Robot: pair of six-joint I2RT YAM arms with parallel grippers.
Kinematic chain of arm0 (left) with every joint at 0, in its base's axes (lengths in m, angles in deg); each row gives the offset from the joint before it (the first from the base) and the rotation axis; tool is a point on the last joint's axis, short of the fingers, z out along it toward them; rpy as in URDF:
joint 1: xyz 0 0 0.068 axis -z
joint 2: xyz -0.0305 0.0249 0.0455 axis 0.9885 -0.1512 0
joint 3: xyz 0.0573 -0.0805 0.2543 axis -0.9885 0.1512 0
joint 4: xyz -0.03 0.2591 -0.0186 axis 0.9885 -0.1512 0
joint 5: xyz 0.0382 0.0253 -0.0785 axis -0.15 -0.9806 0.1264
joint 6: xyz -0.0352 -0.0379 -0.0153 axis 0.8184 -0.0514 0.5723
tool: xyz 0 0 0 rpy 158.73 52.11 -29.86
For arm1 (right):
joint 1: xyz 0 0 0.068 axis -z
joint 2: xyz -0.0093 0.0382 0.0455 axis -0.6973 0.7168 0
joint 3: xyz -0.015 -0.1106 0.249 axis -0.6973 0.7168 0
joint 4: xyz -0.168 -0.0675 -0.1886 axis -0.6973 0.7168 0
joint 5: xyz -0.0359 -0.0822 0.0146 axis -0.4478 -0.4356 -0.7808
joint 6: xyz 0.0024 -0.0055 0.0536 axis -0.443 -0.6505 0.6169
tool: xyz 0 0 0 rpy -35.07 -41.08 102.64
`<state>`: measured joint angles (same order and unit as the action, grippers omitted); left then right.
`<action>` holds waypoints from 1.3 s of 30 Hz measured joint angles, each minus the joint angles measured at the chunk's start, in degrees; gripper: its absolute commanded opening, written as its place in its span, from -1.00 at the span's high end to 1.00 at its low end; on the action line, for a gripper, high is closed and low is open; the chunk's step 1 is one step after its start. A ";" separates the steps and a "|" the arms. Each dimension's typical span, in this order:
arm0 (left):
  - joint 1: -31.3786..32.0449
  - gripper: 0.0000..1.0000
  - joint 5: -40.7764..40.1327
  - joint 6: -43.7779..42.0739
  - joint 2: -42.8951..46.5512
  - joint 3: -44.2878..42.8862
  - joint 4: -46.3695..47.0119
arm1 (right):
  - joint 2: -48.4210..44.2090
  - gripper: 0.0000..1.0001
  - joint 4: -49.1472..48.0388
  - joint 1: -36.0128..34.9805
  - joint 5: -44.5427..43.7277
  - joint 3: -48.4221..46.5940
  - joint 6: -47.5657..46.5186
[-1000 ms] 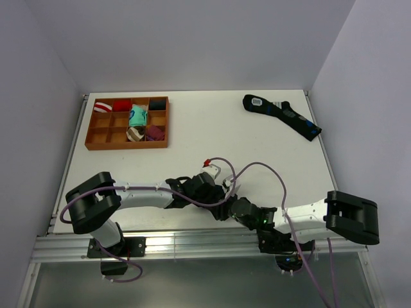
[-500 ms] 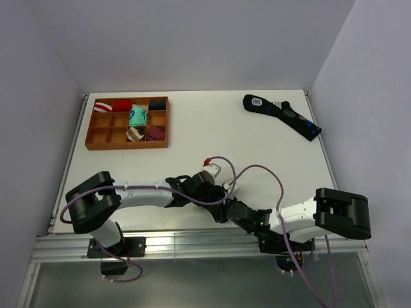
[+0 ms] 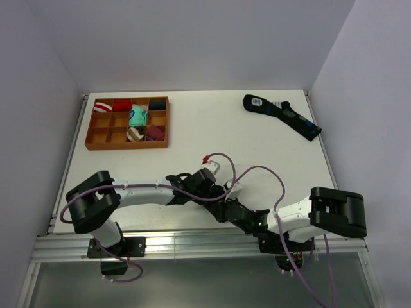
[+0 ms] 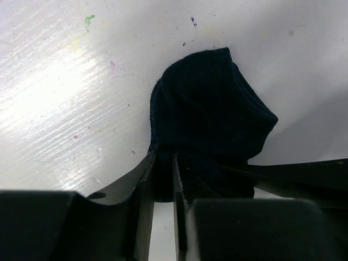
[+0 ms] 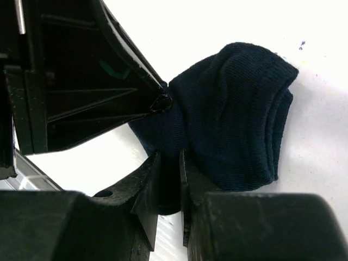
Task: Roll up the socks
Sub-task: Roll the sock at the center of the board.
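The socks [image 4: 209, 109] are a small dark navy folded bundle lying on the white table. In the left wrist view my left gripper [image 4: 162, 166] is shut on the bundle's near edge. In the right wrist view my right gripper [image 5: 168, 163] is shut on another edge of the socks [image 5: 234, 114], with the left gripper's black body close on the left. In the top view both grippers meet near the table's front middle, the left gripper [image 3: 218, 192] and the right gripper [image 3: 226, 204], and they hide the socks there.
An orange compartment tray [image 3: 96, 144] with colourful sock bundles stands at the back left. A long black sock with blue patches and a white label [image 3: 282, 114] lies at the back right. The table's front edge runs just below the arms.
The right arm has lowered its gripper a little, close beside the left gripper. The left gripper has shifted slightly away from the front edge.
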<state>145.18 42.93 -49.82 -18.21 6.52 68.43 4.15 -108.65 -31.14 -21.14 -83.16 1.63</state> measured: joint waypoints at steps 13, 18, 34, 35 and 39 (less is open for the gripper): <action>-0.70 0.05 -1.55 4.02 3.96 3.78 4.61 | -3.89 0.60 5.38 4.22 7.89 0.00 7.85; -1.07 0.06 -3.72 5.97 8.48 8.24 8.92 | -6.78 0.60 8.55 7.65 13.49 0.22 9.90; -1.07 -0.05 -2.84 5.60 13.46 24.04 33.97 | -12.98 0.62 17.55 22.93 33.51 0.61 13.97; -1.07 -0.05 -2.47 5.40 13.46 24.68 35.76 | -12.94 0.62 17.62 23.69 34.67 0.66 14.03; -1.03 -0.06 -0.94 4.81 13.40 26.53 42.14 | -12.39 0.62 17.64 25.99 38.07 0.68 14.62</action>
<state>144.15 41.99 -45.01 -4.81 33.05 110.57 -8.24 -91.01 -5.15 16.93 -82.49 16.25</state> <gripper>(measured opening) 0.528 0.195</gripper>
